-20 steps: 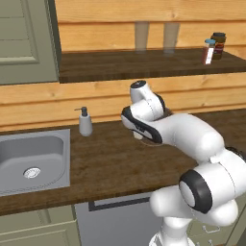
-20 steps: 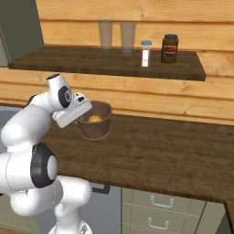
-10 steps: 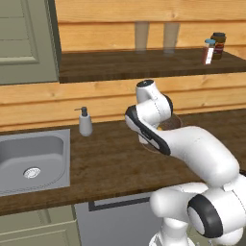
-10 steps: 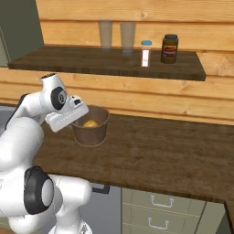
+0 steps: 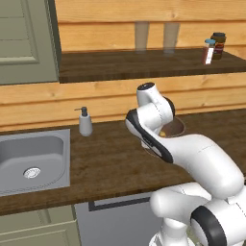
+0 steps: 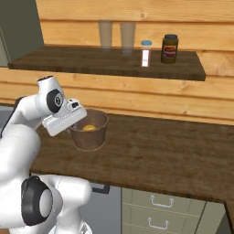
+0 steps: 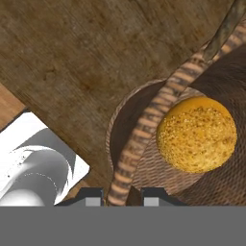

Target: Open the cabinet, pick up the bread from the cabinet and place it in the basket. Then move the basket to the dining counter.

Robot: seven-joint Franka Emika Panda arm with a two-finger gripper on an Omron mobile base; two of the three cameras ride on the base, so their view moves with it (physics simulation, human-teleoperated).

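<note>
the bread (image 7: 197,134) already lies on the bottom of the basket (image 6: 89,130), so i judge the picking and placing done; what is left is carrying the basket to the dining counter, which i can't pick out from here. the cabinet (image 5: 26,41) sits up and well off to the side of the pincer, its door looking shut or nearly so.

the pincer (image 7: 123,196) sits right over the near rim of the basket, one tip on either side of the woven wall, the bread just beyond and to one side of it inside. the tips are pressing on the rim, not just straddling it.

the hand view gives the rim running between the tips and the bread's grainy top. the right base view shows the basket carried along over the tabletop (image 6: 160,155) with the hand holding its edge. the left base view hides most of the basket behind the arm, but shows the sink (image 5: 29,161) and a soap bottle (image 5: 85,122).
</note>
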